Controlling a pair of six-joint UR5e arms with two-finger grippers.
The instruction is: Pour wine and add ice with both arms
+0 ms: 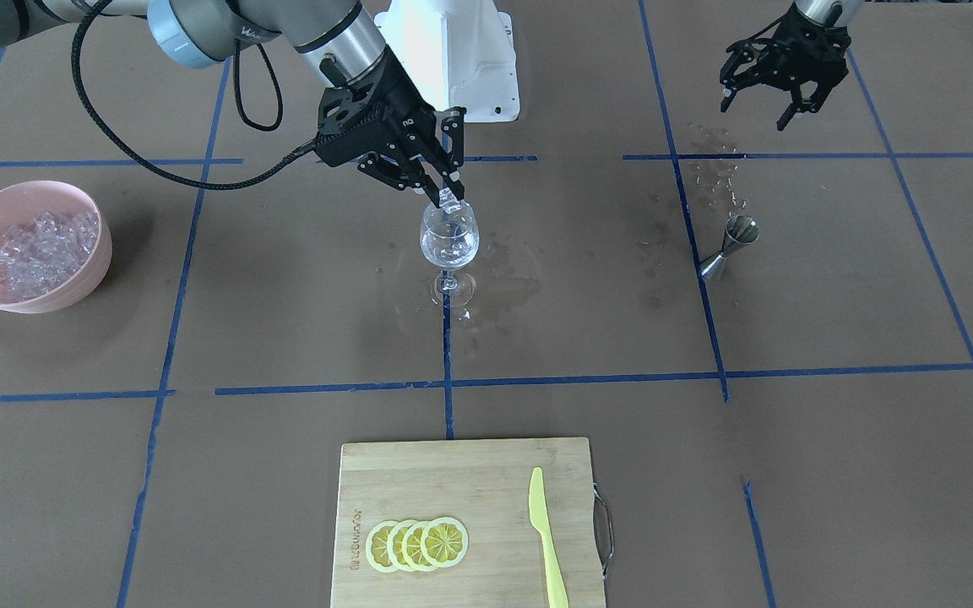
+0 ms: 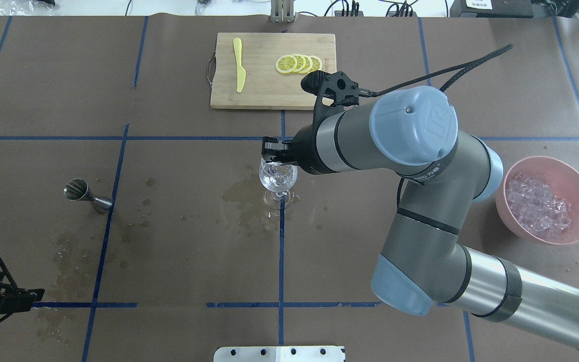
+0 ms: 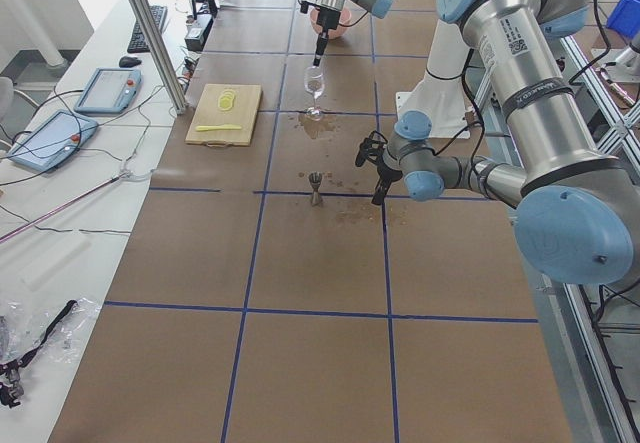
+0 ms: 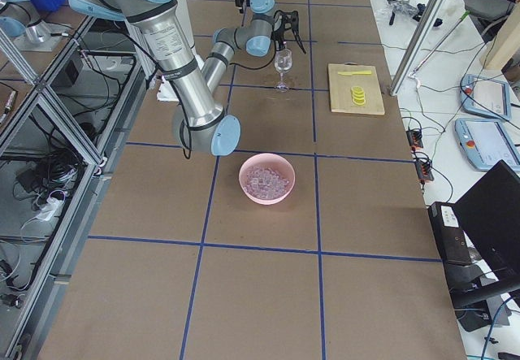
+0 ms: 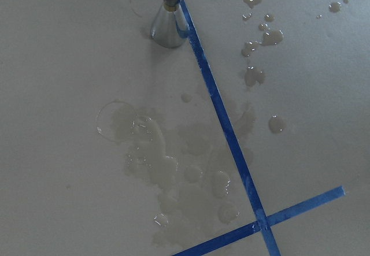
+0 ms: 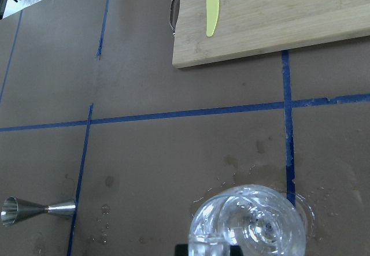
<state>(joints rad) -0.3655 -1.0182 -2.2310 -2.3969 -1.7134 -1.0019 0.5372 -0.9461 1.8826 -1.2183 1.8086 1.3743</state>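
**As a cube hangs over the glass, the second arm waits aside**

While the right pincer point(image 1: 444, 192) hovers just above the rim of the wine glass point(image 1: 449, 241), its fingers are drawn nearly together on what looks like a single clear ice cube point(image 1: 450, 201), placed so that a release should drop it straight into the bowl of the glass. The glass stands upright at mid-table on a blue tape line, with a little clear wine point(image 1: 450, 253) and some cubes already inside it. The right arm point(image 2: 410, 130) reaches well forward across the table point(image 1: 284, 321), elbow bent and wrist tipped down toward the rim. The rest of the ice point(image 1: 43, 245) lies heaped in a pink bowl point(image 1: 73, 291) far out on that arm's side.

The left pincer point(image 1: 754, 116) hangs with its fingers spread wide and nothing between them, low over wet patches point(image 5: 173, 169) and near the metal jigger point(image 1: 731, 245), which stands by itself. That suggests the pouring is done. The left arm point(image 3: 470, 173) is drawn back toward the robot, well clear of the glass.
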